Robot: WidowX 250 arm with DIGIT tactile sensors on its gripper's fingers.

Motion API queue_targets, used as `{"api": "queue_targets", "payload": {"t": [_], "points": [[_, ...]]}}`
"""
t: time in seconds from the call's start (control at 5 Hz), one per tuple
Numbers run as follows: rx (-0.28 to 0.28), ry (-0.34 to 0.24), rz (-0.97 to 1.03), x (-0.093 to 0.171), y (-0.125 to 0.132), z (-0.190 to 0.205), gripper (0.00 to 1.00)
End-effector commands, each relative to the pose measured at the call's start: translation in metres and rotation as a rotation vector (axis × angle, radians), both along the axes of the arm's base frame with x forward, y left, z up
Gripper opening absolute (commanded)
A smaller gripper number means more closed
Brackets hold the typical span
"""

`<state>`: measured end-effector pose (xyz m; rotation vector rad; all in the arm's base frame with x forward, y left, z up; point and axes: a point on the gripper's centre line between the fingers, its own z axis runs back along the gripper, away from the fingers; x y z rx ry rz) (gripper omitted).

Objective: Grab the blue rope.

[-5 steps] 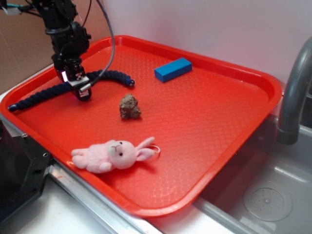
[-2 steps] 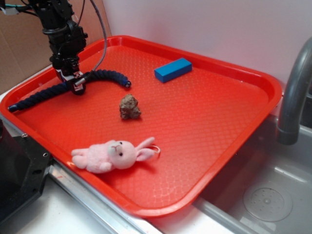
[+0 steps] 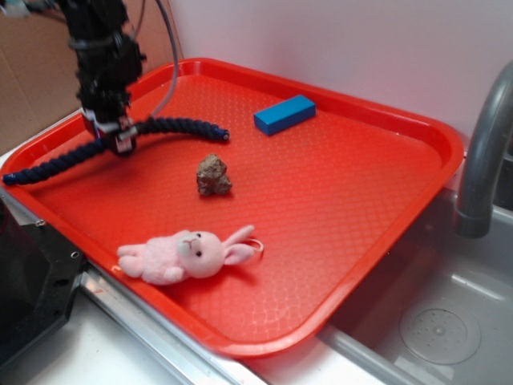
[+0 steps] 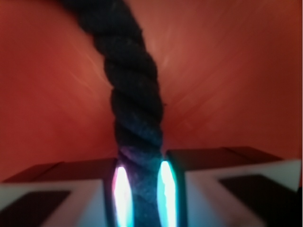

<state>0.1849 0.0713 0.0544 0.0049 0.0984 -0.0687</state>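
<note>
The blue rope is a thick dark navy twisted cord at the tray's far left. It hangs from my gripper, one end reaching right to a cap and the other sloping down left over the tray rim. In the wrist view the rope runs up from between my gripper, whose jaws press on it from both sides with lit pads. The gripper is shut on the rope near its middle.
The red tray also holds a brown rock, a pink plush bunny near the front edge and a light-blue block at the back. A grey faucet and sink stand to the right.
The gripper has closed on the rope and moved up and slightly left. The rope has straightened, its right end swinging right and its left end sliding over the tray rim.
</note>
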Motion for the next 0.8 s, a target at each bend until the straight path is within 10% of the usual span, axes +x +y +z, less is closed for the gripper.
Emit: {"api": "queue_targets", "payload": {"t": [0.0,0.6], "points": [[-0.030,-0.113,0.139,0.009,-0.069,0.088,0.00],[0.041,-0.174,0.116,0.015,-0.098,0.120,0.00]]}}
